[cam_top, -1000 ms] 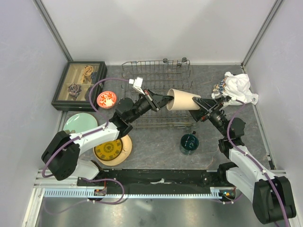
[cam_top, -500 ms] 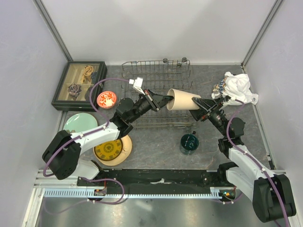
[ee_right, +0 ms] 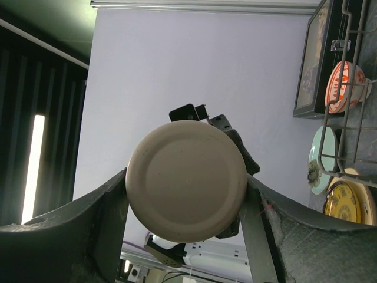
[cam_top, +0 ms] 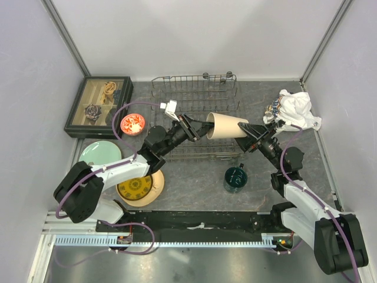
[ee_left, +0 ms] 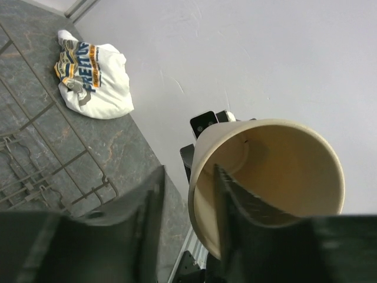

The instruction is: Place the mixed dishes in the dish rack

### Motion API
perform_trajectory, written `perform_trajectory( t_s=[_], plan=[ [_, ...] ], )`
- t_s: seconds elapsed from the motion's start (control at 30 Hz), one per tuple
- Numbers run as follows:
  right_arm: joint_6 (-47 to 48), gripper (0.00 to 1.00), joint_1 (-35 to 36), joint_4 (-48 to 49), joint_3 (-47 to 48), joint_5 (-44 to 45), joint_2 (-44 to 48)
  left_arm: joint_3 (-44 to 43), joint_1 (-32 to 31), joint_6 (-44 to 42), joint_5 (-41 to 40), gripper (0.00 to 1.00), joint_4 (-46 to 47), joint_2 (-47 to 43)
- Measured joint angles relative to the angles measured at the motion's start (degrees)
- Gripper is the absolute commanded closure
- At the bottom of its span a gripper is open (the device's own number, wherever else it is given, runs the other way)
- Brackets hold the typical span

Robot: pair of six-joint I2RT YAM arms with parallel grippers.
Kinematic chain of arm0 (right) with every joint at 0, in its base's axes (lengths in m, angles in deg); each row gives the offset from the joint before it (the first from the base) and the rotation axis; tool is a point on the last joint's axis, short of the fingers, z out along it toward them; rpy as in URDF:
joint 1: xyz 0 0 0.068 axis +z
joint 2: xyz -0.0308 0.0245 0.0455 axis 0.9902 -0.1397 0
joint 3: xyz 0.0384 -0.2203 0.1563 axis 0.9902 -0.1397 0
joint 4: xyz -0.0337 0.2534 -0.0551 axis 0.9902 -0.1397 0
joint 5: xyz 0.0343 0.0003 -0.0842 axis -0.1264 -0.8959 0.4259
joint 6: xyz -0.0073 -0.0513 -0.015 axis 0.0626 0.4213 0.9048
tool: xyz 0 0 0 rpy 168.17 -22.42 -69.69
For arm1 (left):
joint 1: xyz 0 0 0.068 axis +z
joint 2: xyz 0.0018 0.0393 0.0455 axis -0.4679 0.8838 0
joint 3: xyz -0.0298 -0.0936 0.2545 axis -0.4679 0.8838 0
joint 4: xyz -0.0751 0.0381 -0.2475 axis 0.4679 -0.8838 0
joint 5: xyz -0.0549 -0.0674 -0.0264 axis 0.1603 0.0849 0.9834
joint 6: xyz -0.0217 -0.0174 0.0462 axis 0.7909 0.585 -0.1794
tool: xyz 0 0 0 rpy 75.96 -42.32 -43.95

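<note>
Handover step, mid-air, as I judge it. The beige cup (cam_top: 227, 125) is hanging on its side above the right edge of the dish rack (cam_top: 194, 82), mouth pointing to 9 o'clock and base to 3 o'clock, touching no prong. The right gripper (cam_top: 247, 131) is coming in from 4 o'clock and clamping the cup's base end; in the right wrist view its fingers (ee_right: 112, 218) are pressing on both sides of the round bottom, so it is carrying the cup. The left gripper (cam_top: 200, 125) is reaching in from 8 o'clock with its jaws partly spread and straddling the rim. One of its fingers (ee_left: 235, 200) is sitting inside the mouth, the other is outside, and a sliver of gap is showing at the outer wall, so it is no longer gripping. The dark green mug (cam_top: 235, 177) is waiting upright on the table at 5 o'clock of the cup. The small red-orange bowl (cam_top: 132, 124) is sitting at 9 o'clock, the pale green flowered plate (cam_top: 99, 153) at 8 o'clock, and the yellow plate (cam_top: 135, 187) is lying on the tan plate (cam_top: 158, 183) at 7 o'clock, all outside the rack. Nothing is loaded so far. The next move likely calls for drawing the left jaws off the rim wall while the right ones keep hold, then tipping the cup mouth-down over the prongs.
</note>
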Motion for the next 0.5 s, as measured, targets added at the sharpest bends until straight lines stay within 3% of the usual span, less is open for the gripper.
perform_trajectory(
  t_s=[0.2, 0.37, 0.5],
  plan=[
    [-1.38, 1.00, 0.00, 2.05, 0.00, -0.22, -1.53, 2.01, -0.02, 0.70, -0.04, 0.11, 0.13, -0.09],
    [-1.44, 1.00, -0.37, 2.64, 0.00, -0.63, -2.38, 4.96, 0.00, 0.72, -0.72, 0.05, -2.14, -3.32],
    [-1.27, 1.00, -2.23, 2.93, 0.09, -1.49, -3.96, 7.43, 0.00, -0.50, -2.84, 0.02, -8.00, -11.87]
  ],
)
